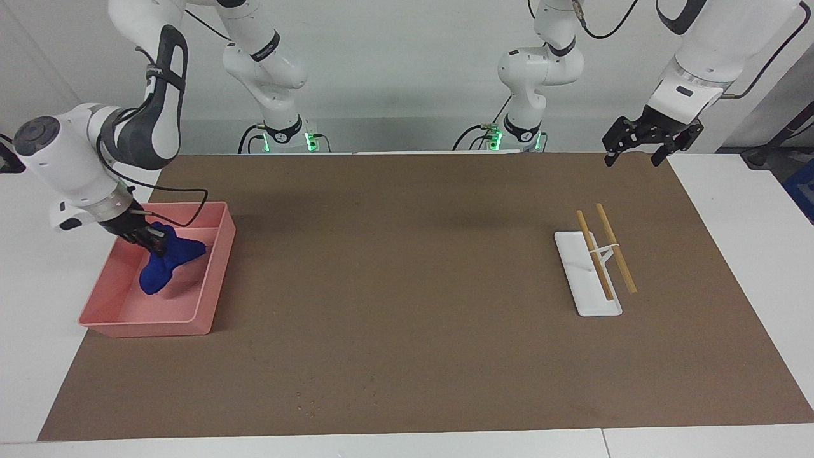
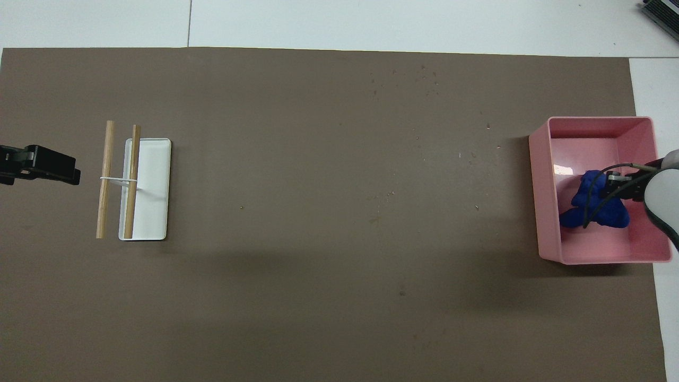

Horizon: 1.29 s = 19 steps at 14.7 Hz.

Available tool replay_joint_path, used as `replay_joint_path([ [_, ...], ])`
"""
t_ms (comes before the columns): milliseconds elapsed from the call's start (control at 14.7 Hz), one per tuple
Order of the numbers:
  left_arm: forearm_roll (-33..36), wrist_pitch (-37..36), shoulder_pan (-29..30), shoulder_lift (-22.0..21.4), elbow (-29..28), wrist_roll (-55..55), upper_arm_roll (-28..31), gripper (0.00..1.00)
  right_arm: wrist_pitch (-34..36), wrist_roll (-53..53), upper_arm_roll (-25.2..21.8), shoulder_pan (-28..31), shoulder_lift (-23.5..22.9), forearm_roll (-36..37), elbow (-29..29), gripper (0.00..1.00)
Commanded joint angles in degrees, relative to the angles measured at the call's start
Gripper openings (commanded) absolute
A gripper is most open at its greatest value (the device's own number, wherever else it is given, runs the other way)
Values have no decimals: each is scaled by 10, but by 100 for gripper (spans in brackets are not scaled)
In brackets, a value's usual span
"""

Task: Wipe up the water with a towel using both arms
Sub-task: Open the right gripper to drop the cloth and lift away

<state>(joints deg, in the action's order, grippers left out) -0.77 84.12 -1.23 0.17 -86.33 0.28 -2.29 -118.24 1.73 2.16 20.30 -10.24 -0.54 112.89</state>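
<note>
Right gripper [image 1: 154, 240] down inside pink tray [image 1: 216, 280], fingers closed on blue towel [image 1: 166, 262], towel hanging below fingers toward tray floor, left gripper [image 1: 638, 147] spread open, waiting over brown mat [image 1: 407, 356], well apart from tray.

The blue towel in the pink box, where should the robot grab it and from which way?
The towel is a soft lump inside the pink tray, whose walls block the sides. Best is probably from above, pinching the raised bunched top at the end nearer the robots. The right gripper is already there, apparently shut on that part. The left gripper waits.
</note>
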Motion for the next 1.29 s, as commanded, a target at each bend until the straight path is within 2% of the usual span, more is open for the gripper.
replay_joint_path([
  [0,-3,17,-6,-17,-23,0,4,100,-16,24,7,23,43,14,60,0],
  [136,-4,18,-4,-17,-22,1,4,100,-2,27,7,23,45,50,65,0],
  [204,-4,17,-4,-17,-22,0,4,100,3,28,7,24,47,64,62,36],
  [272,-3,16,-4,-17,-22,0,4,100,4,26,7,25,45,66,58,99],
  [408,-3,13,-5,-17,-21,-2,4,100,23,24,7,20,49,66,37,100],
  [816,-3,11,-4,-17,-19,-9,4,100,134,-14,21,-17,87,56,-92,100],
  [1020,-3,15,-4,-17,-20,-18,4,100,217,-65,54,-36,87,34,-167,100],
  [1224,-3,14,-5,-17,-22,-18,4,100,265,-131,114,-44,87,26,-213,100],
])
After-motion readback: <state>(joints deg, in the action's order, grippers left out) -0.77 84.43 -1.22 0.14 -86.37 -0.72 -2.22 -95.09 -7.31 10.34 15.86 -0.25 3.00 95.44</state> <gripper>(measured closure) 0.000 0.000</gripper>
